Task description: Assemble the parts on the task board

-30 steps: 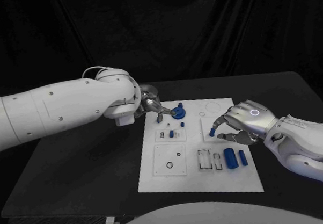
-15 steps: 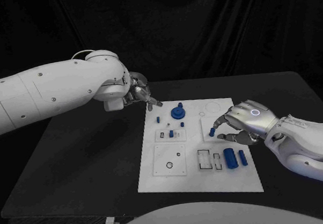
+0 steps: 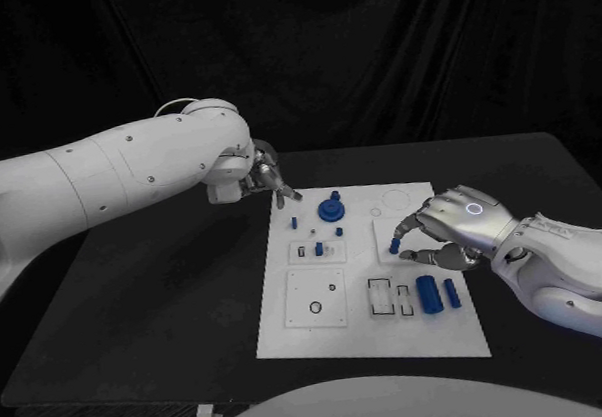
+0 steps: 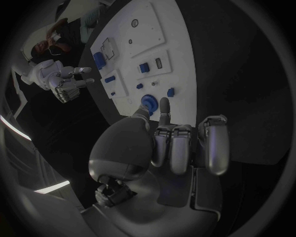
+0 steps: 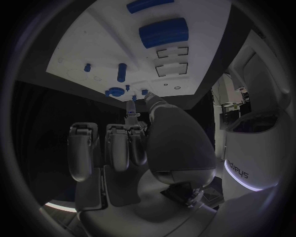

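Hands sit at opposite sides of the task board (image 3: 296, 320). The left hand (image 3: 267, 180) hovers at the board's far left corner, holding nothing, most fingers curled while one reaches out; the round blue part (image 3: 333, 208) stands just beyond that fingertip. The right hand (image 3: 452, 224) rests over the board's right edge, holding nothing, a small blue peg (image 3: 395, 245) standing by its fingertips. Nearer the robot than this hand lie a blue block (image 3: 429, 293) and a slim blue bar (image 3: 453, 293), both on the white board.
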Controlling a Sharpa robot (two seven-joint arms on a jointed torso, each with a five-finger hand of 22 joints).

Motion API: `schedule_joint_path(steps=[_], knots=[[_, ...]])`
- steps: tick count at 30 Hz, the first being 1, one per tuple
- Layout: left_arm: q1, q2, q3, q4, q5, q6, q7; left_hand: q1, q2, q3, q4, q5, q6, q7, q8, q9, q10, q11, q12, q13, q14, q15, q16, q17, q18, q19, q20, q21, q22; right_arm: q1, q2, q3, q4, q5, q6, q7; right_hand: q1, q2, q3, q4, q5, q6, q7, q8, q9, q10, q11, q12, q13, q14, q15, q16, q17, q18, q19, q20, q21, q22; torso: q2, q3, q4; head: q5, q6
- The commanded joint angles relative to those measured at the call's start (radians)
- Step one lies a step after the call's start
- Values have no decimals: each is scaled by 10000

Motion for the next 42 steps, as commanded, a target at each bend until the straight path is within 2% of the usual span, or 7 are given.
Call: schedule_joint_path(steps=[1, 4, 11, 23, 27, 35, 42], knots=[[-165, 232, 9, -354, -489, 264, 159, -113, -74, -116, 52, -81, 73, 13, -94, -47, 1047, 105, 34, 2625, 1039, 64, 27, 2635, -183, 486, 68, 13, 2165, -18, -28, 5, 78, 28, -380, 128, -159, -13, -51, 32, 5, 96, -6, -13, -15, 1024, -74, 37, 2630, 938, -58, 68, 2046, -24, 943, -38, 65, 2563, 12, 1, 3, -32, -2], [-269, 393, 10, -653, -646, 155, 183, -143, -89, -160, 84, -83, 83, 14, -117, -71, 1047, 105, 34, 2625, 1039, 64, 27, 2635, -182, 480, 68, 6, 2163, -18, -59, 5, 140, 49, -506, 179, -311, -33, -61, 33, -66, 111, -10, -10, -25, 1024, -76, 37, 2630, 941, -57, 78, 2060, -40, 977, -38, 124, 2584, 3, 0, -2, -54, -2], [-370, 603, 10, -1148, -780, -77, 198, -157, -111, -201, 101, -82, 118, 7, -124, -86, 1047, 104, 34, 2625, 1039, 63, 27, 2635, -174, 465, 68, -31, 2152, -18, -88, 5, 208, 65, -737, 262, -574, -117, -67, 35, -312, 90, -15, -29, -56, 1024, -82, 37, 2630, 946, -64, 92, 2077, -72, 1044, -44, 242, 2626, -3, 3, 3, -68, -2], [-590, 1000, 11, -1505, -874, -133, 259, -17, -76, -200, 36, -53, 224, -26, -87, -54, 1047, 80, 34, 2625, 1039, 50, 27, 2635, -162, 440, 64, -82, 2137, -19, -10, 5, 179, 132, -707, 296, -609, -113, -51, 33, -392, 91, -14, -29, -61, 1024, -82, 37, 2630, 939, -66, 72, 2035, -74, 1048, -45, 249, 2628, -12, 1, 2, -16, -2], [-679, 1140, 12, -1688, -878, -132, 359, 32, -76, -193, 5, -50, 214, -25, -95, -51, 1047, 80, 34, 2625, 1039, 49, 27, 2635, -163, 439, 64, -81, 2137, -19, 1, 5, 198, 136, -677, 287, -588, -92, -26, 20, -398, 87, -15, -31, -65, 1024, -82, 37, 2630, 937, -66, 67, 2024, -74, 1048, -46, 249, 2628, -10, 0, 1, -65, -2], [-769, 1290, 12, -1887, -880, -77, 383, 98, -84, -188, -43, -43, 193, -20, -112, -49, 1047, 82, 34, 2625, 1039, 49, 27, 2635, -154, 422, 64, -124, 2125, -19, -3, 5, 193, 144, -629, 288, -577, -86, -16, 16, -398, 84, -15, -33, -66, 1024, -81, 37, 2630, 935, -67, 64, 2017, -71, 1042, -46, 238, 2624, -12, 0, 7, -61, -2], [-831, 1405, 12, -2112, -880, -11, 344, 97, -78, -189, -42, -49, 183, -15, -120, -51, 1047, 84, 34, 2625, 1039, 50, 27, 2635, -149, 413, 64, -148, 2119, -20, 10, 5, 201, 179, -630, 317, -573, -84, -11, 16, -400, 83, -13, -34, -67, 1024, -81, 37, 2630, 934, -67, 61, 2011, -73, 1045, -47, 244, 2626, -10, -1, -16, -8, -2]])
